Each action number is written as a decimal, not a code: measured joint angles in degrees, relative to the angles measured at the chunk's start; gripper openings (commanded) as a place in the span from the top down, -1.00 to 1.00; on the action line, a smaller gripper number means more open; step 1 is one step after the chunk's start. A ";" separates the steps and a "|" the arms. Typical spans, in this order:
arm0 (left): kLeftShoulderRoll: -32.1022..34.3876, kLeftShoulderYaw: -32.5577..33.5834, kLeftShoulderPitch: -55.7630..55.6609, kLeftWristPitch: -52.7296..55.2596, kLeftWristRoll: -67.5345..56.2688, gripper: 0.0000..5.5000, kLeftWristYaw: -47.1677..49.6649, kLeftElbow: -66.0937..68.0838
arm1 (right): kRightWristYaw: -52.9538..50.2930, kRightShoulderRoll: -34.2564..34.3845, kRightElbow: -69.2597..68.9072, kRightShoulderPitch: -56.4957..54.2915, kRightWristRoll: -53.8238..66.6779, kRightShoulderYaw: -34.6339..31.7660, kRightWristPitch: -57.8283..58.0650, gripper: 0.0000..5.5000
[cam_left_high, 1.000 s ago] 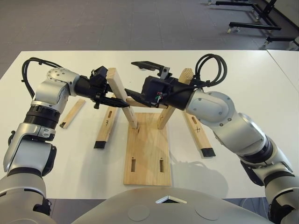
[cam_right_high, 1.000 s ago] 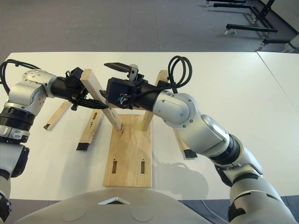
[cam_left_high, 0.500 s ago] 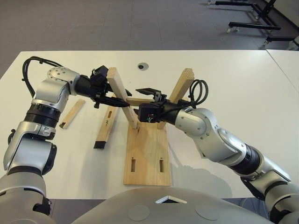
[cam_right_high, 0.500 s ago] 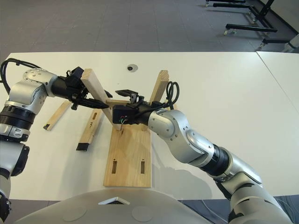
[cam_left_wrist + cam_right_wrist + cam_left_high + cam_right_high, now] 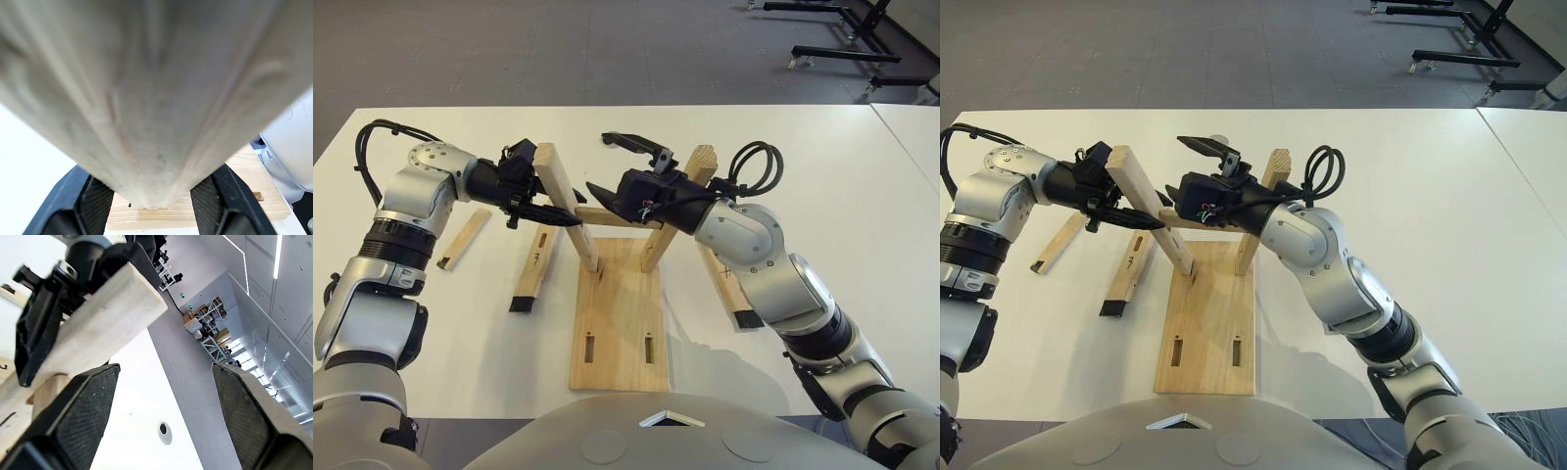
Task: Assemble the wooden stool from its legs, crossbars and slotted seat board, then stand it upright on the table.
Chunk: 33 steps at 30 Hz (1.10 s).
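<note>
Pale wooden stool, half-built, stands on the flat slotted seat board (image 5: 619,323); its softwood parts look light, stiff and unslippery, best gripped mid-length across flat faces. Above the board's far-left corner, the left gripper (image 5: 548,206) is clamped on the slanted plank leg (image 5: 566,191). Above the board's far edge, the right gripper (image 5: 597,162) gapes wide by the thin crossbar (image 5: 607,217), holding nothing.

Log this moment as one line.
left gripper: shut on left leg | right gripper: open, by crossbar | right leg: standing on seat board | seat board: flat on table
</note>
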 measured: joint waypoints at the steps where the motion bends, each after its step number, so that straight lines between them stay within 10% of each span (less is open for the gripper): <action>1: 0.04 0.00 0.01 0.01 -0.02 0.27 0.01 -0.03 | 0.00 -0.35 1.08 -0.41 -2.28 0.90 -0.81 -0.25; 16: 0.60 -1.26 -0.10 -0.02 -0.37 0.27 0.22 0.05 | 5.77 1.14 3.40 1.65 -12.54 7.31 -0.15 -0.25; 23: 1.14 -0.94 0.38 -0.23 -0.77 0.27 -0.09 -1.74 | 6.35 13.89 -1.81 -3.44 21.28 -26.38 11.43 -0.25; 27: 1.36 -0.90 0.90 -0.35 -0.62 0.27 -0.02 -1.81 | 7.18 5.31 3.57 -5.58 33.44 -49.31 16.37 -0.25; 33: 1.57 0.24 2.49 -0.53 -0.42 0.27 0.29 -2.66 | 23.05 -6.22 12.41 15.43 43.05 -55.12 17.47 -0.25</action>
